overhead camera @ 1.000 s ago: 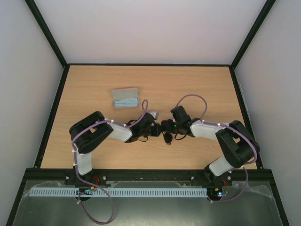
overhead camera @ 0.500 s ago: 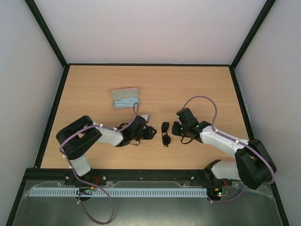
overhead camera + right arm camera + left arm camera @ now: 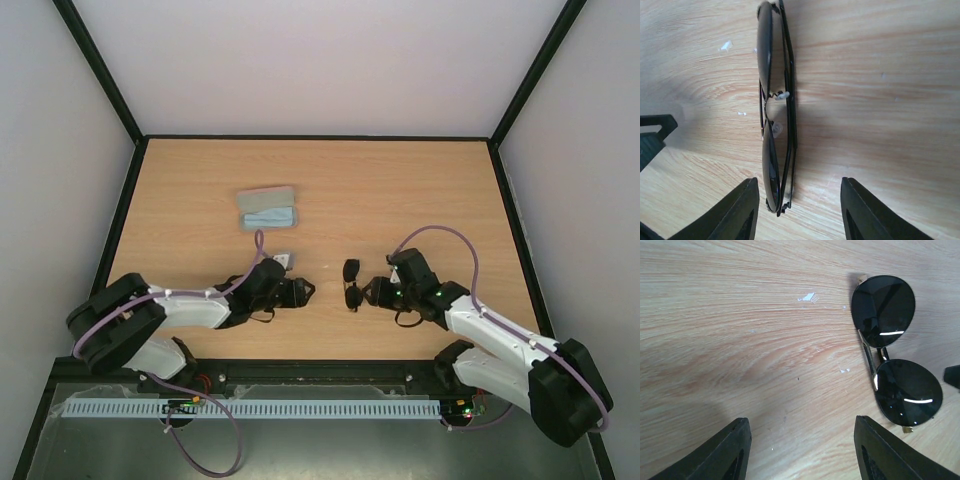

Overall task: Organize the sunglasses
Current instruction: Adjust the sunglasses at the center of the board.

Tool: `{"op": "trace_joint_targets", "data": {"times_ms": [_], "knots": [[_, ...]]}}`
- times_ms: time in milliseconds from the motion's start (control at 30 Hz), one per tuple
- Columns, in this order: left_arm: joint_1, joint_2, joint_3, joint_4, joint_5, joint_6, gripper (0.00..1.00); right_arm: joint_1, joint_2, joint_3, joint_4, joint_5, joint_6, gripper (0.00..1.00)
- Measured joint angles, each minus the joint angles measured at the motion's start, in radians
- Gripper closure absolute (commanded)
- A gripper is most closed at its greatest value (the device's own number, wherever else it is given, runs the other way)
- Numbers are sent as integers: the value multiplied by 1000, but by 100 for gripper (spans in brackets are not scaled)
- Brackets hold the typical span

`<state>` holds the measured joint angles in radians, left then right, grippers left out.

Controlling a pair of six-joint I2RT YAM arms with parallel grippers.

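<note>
Freed now that both arms have drawn back, the sunglasses (image 3: 352,284) lie folded on the table (image 3: 420,190) between the left gripper (image 3: 303,291) and right gripper (image 3: 372,292), touched by neither. Both stand partly open and empty close by. That thin frame, low on smooth wood, could skid or bend under an off-centre pinch, and with the case (image 3: 266,197) well apart a weak hold might drop it on the way.

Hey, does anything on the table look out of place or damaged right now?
Nothing looks damaged. The sunglasses lie folded on the table between the open left gripper and the open right gripper, apart from the case farther back on the left. A few tiny white flecks dot the wood beside them.
</note>
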<state>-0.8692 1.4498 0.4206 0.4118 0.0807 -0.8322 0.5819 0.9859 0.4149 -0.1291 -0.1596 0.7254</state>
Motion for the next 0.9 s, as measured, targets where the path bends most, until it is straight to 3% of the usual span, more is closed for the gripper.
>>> {"op": "trace_joint_targets", "data": {"times_ms": [267, 467, 900], "knots": [[0, -102, -24, -51, -19, -3, 40, 2, 60, -20, 75, -80, 19, 63], [0, -113, -29, -67, -27, -3, 40, 29, 148, -18, 121, -99, 21, 76], [0, -130, -41, -89, -32, -3, 40, 128, 186, 74, 95, 20, 24, 98]]}}
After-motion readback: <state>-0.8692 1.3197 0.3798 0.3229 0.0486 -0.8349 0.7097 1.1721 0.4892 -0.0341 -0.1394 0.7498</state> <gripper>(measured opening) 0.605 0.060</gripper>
